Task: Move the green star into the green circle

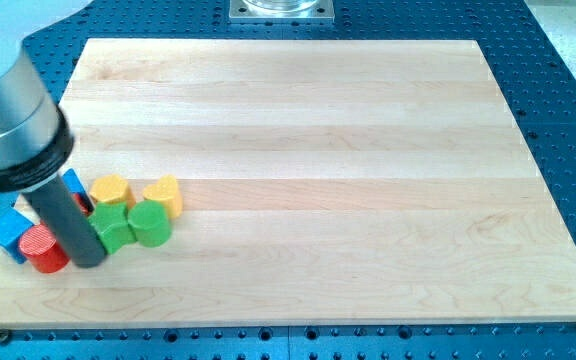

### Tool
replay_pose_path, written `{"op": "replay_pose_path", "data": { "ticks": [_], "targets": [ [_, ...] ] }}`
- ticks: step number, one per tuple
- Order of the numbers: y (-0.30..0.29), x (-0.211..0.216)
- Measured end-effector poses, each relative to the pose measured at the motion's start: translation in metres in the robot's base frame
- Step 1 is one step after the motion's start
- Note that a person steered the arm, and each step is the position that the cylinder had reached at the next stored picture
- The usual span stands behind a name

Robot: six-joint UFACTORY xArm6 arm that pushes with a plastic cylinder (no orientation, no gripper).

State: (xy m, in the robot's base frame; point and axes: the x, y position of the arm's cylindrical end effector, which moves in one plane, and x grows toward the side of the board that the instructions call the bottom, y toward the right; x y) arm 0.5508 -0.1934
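My tip [88,260] is down on the wooden board [368,180] near its lower left corner, with the dark rod rising up and to the view's left into the wide grey cylinder [8,125] that carries it. I have no jaws to open or close, and the rod holds nothing; it only presses sideways. The tip sits between two blocks: the red cylinder [42,249] lies just to its left, touching or nearly so, and the green star [111,228] is right against its right side. I cannot tell for sure whether the rod actually touches the star.

The green circle [150,223] stands just beside the star on the view's right, the two touching or very close. Above them lie the yellow block [109,190], roughly hexagonal, and the yellow heart [164,195]. A blue block [75,183] peeks out behind the rod, with a sliver of red beside it. Another blue block [7,230] sits at the board's left edge, beside the red cylinder.
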Motion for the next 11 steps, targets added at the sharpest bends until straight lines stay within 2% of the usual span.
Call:
{"op": "replay_pose_path", "data": {
  "ticks": [1,2,3,4,5,6,7,8,9,10,11],
  "targets": [
    [0.045,-0.017],
    [0.094,-0.017],
    [0.086,0.003],
    [0.063,-0.001],
    [0.040,-0.037],
    [-0.011,-0.064],
    [-0.010,-0.096],
    [0.022,-0.097],
    [0.064,-0.047],
    [0.116,-0.024],
    [0.134,-0.041]
  ]
}}
